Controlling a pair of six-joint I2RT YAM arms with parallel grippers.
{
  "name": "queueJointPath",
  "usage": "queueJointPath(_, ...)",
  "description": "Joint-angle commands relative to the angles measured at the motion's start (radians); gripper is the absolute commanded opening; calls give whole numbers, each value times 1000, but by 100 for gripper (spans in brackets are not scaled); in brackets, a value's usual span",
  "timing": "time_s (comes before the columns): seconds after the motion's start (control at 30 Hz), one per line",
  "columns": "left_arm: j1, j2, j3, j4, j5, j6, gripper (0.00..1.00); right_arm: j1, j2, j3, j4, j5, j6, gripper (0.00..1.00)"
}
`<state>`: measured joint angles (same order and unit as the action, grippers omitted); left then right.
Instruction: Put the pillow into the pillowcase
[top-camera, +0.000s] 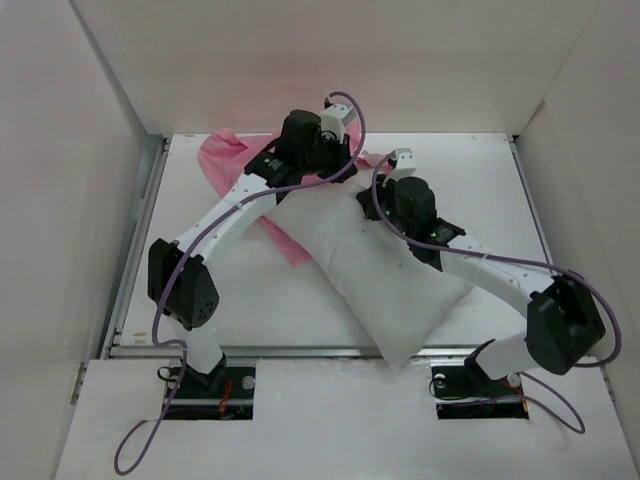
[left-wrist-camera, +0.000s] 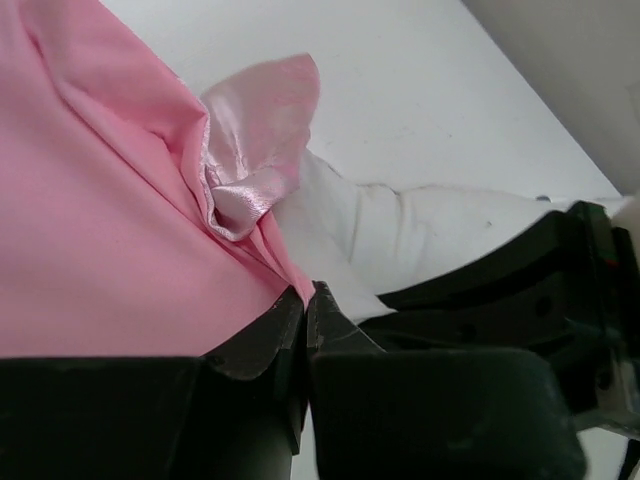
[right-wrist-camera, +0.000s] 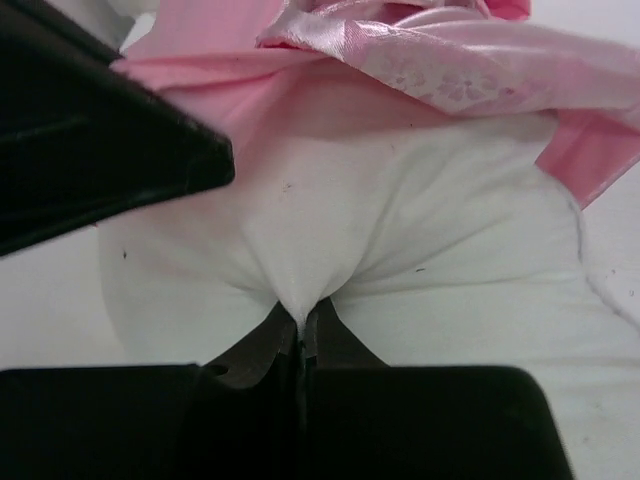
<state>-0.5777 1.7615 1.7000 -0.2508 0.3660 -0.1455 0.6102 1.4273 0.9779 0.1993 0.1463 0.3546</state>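
The plump white rectangular pillow lies diagonally on the white table, its far end meeting the shiny pink satin pillowcase. The right gripper pinches a fold of the pillow; the left gripper is clamped on the pillowcase

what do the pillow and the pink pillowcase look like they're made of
The pillowcase looks like thin satin: one face gleams with a faint flower pattern, the other is matt pink, and it folds into fine creases. The pillow looks like a matt white woven cover, perhaps cotton, over soft filling: it puckers into gathers where the right hand pinches it.
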Motion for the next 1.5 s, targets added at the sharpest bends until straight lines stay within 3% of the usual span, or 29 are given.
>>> queueJointPath(0.0, -54, -94, 6, 25, 70, 23, 0, -18, -27, 15, 342, 76, 44, 0)
queueJointPath(0.27, -134, -20, 73, -79, 145, 66, 0, -50, 122, 41, 495, 84, 202, 0)
queueJointPath(0.43, -165, 47, 41, -125, 277, 75, 0, -87, 157, 41, 548, 30, 323, 0)
queueJointPath(0.67, -211, 46, -82, -163, 338, 124, 0, -170, 214, 1, 638, -59, 475, 0)
queueJointPath(0.9, -235, 18, -122, -203, 289, 176, 3, -220, 242, 19, 598, -154, 486, 0)
queueJointPath(0.93, -235, 18, -103, -203, 268, 166, 74, -221, 233, 19, 586, -178, 486, 0)
queueJointPath(0.97, -235, 18, -91, -203, 242, 150, 100, -221, 214, 19, 571, -206, 448, 0)
queueJointPath(1.1, -200, -35, -37, -173, 168, 130, 100, -221, 131, 64, 265, -194, 350, 20)
queueJointPath(1.13, -180, -81, -37, -151, 115, 113, 100, -221, 89, 64, 180, -163, 301, 34)
queueJointPath(1.2, -171, -133, -60, -142, 81, 113, 100, -221, 47, 76, 129, -113, 261, 49)
queueJointPath(1.27, -160, -187, -85, -114, -72, 89, 100, -221, 7, 91, -21, -47, 216, 64)
queueJointPath(1.37, -148, -289, -154, -79, -254, 54, 100, -221, -73, 102, -156, 24, 146, 99)
queueJointPath(1.47, -117, -385, -218, -68, -410, -15, 100, -221, -145, 113, -242, 42, 40, 99)
